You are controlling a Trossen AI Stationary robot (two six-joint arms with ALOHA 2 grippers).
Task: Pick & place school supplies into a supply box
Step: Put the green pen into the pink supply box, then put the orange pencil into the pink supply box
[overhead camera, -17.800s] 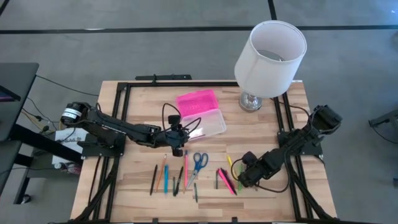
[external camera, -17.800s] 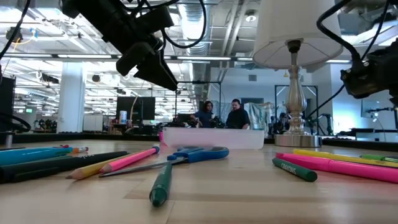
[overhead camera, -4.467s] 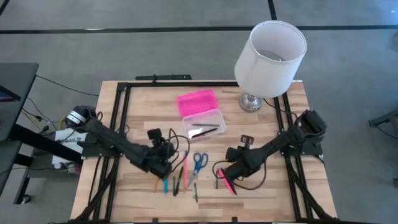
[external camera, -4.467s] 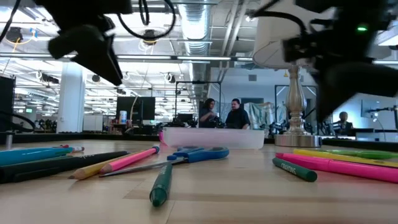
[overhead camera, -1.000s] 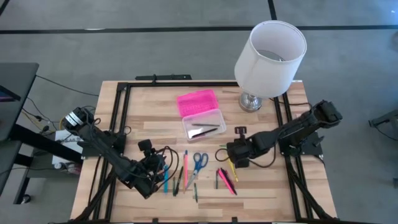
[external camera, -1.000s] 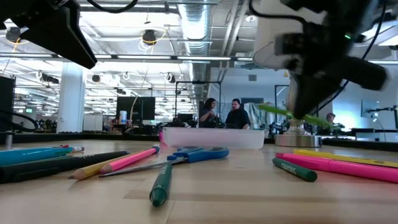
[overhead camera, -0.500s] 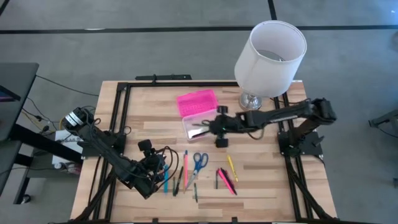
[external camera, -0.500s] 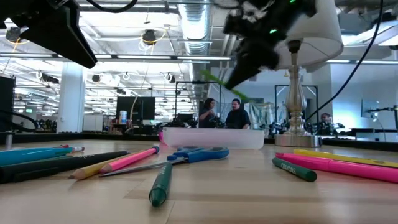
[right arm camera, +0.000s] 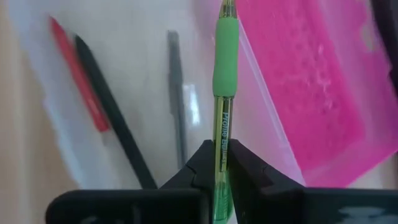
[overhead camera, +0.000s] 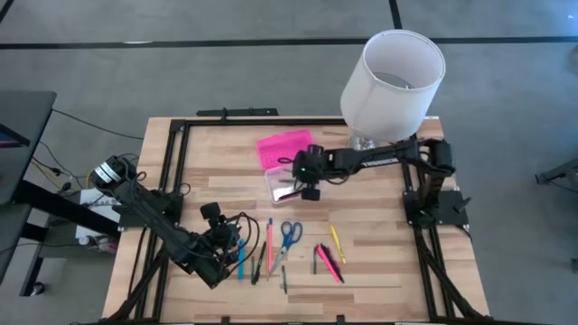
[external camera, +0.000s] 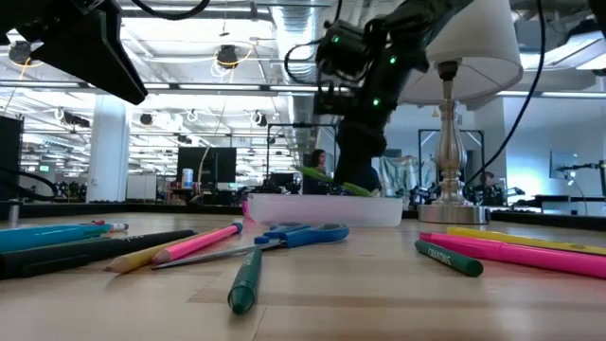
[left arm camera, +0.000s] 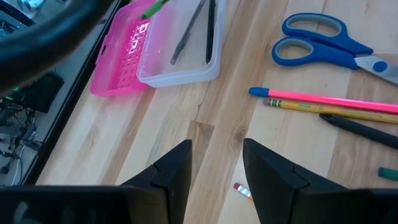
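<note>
The supply box's clear tray point(overhead camera: 296, 181) lies open on the table, its pink lid point(overhead camera: 284, 146) flat beside it on the far side. In the right wrist view the tray point(right arm camera: 124, 93) holds a red, a black and a grey pen. My right gripper point(overhead camera: 307, 178) hovers over the tray, shut on a green pen point(right arm camera: 225, 56). My left gripper point(overhead camera: 221, 248) hangs open above the table's near-left part, touching nothing. Blue-handled scissors point(overhead camera: 289, 235) and several pens and pencils point(overhead camera: 268, 244) lie flat on the wood. My right gripper pinches the green pen between its two fingers on the translucent barrel point(right arm camera: 221, 146), just behind the green rubber grip. The fingers come from above, pointing down. The pen is lifted clear and slightly tilted point(external camera: 331, 182) just above the tray.
A lamp with a white shade point(overhead camera: 393, 77) stands at the table's far right, close behind my right arm. More pens point(overhead camera: 330, 257) lie right of the scissors. A black frame point(overhead camera: 181, 171) runs along the table's sides. People stand in the room behind.
My right gripper has carried the green pen from near the right group of pens toward the table's far left, stopping over the clear tray and coming down close to it. It has stayed shut on the pen. The left arm has moved toward the table's near left.
</note>
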